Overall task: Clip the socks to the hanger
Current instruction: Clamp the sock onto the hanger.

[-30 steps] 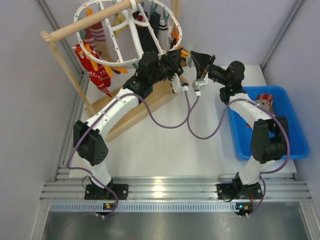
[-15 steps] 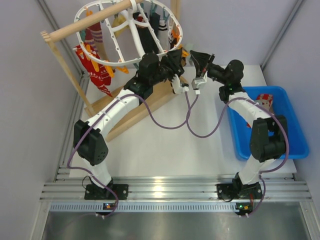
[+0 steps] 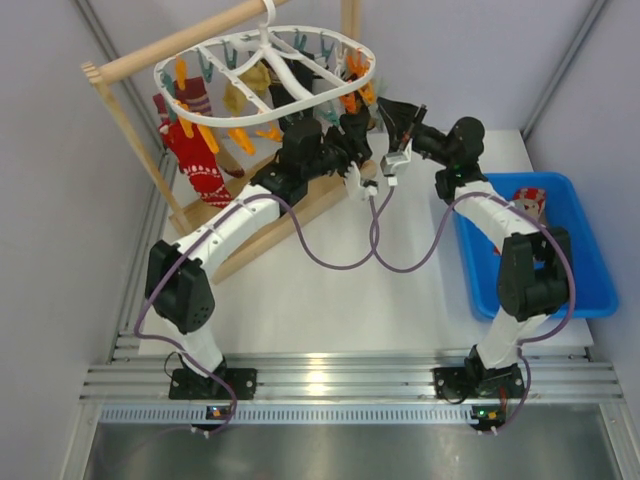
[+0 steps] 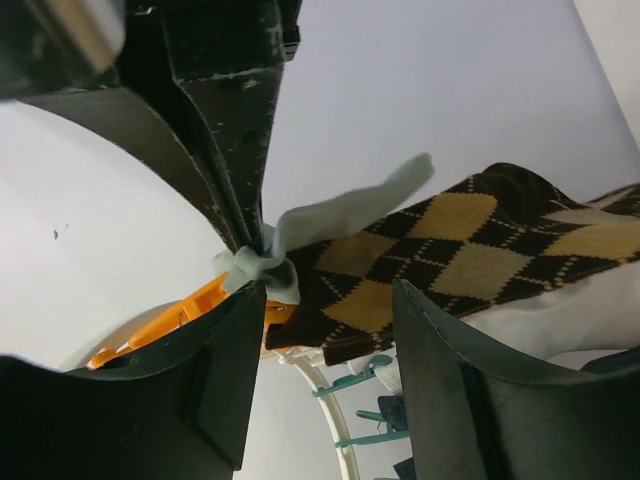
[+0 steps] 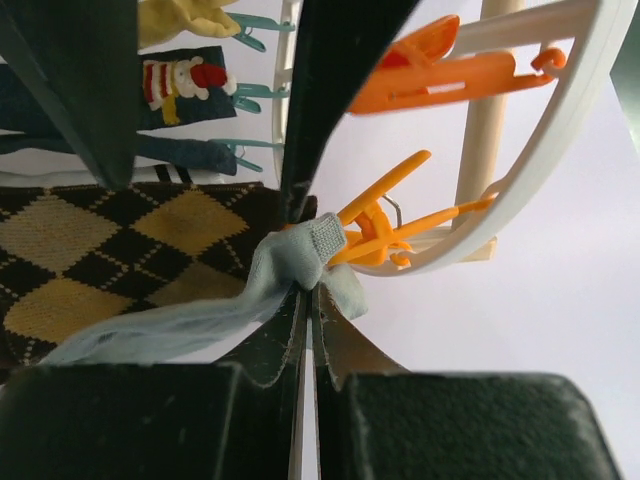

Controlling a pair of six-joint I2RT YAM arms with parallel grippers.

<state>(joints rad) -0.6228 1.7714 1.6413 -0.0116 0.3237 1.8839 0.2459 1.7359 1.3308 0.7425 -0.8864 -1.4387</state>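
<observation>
The white oval hanger [image 3: 280, 70] hangs from the wooden rod with several socks on its clips. My right gripper [image 5: 312, 290] is shut on the grey sock [image 5: 270, 280], and the sock's cuff lies against the tip of an orange clip [image 5: 400, 225] on the hanger rim [image 5: 560, 130]. My left gripper [image 4: 328, 300] is open, with its fingers on either side of the brown-and-black argyle sock [image 4: 450, 250] beside that clip [image 4: 160, 325]. The grey sock [image 4: 340, 215] trails over the argyle one. In the top view both grippers, left [image 3: 355, 135] and right [image 3: 388, 130], meet under the ring's right rim.
The wooden rack's rod [image 3: 170, 50] and slanted base [image 3: 290, 210] stand at the back left. A red sock [image 3: 195, 160] hangs from the ring's left side. A blue bin [image 3: 590, 260] at the right holds a red patterned sock [image 3: 528, 200]. Teal clips [image 4: 360, 385] hang nearby.
The hanger ring has tilted and swung to the right, toward the grippers. Both grippers have stayed together under its right rim, shifted only slightly.
</observation>
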